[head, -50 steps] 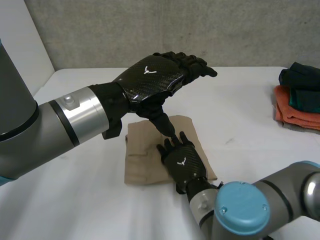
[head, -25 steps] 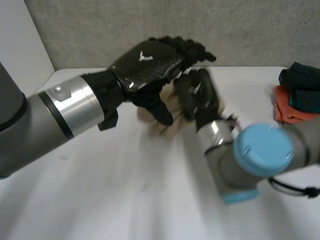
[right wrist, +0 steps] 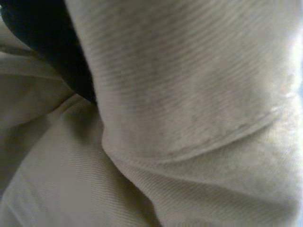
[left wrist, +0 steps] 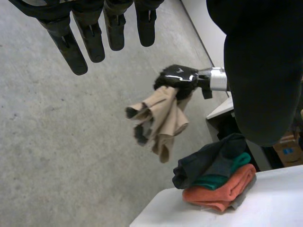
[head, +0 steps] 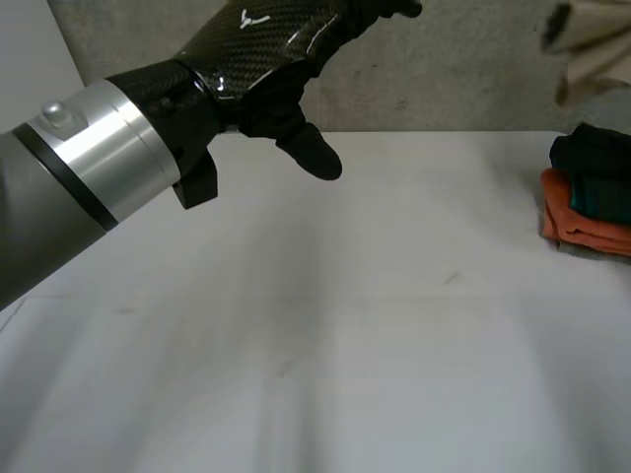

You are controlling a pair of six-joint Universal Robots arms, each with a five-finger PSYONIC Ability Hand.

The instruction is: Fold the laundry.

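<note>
**Beige woven cloth (left wrist: 163,120) is up in the air, bunched in your right hand (left wrist: 179,78)**

Your right hand holds the cloth clear of the white table (head: 325,335), at about 2 o'clock from the robot. It is higher than the stack of folded dark, green and orange laundry (head: 590,202), which sits at the 3 o'clock edge of the table. The fingers are curled round the cloth, and dark fingertips (left wrist: 132,112) show between the folds. The rest hangs down loosely.

Your left hand (head: 281,44) is raised at about 11 o'clock. Its fingers are straight and a little spread, the thumb stands apart, and it holds nothing.

The cloth looks thin, light and very soft. I think it will keep no shape and will sag wherever you do not support it. It does not seem slippery or fragile. For a clean fold, I would lay it flat on the table. I would then take it by two corners or along one hem, because a grip in the middle gives only a bundle.
</note>
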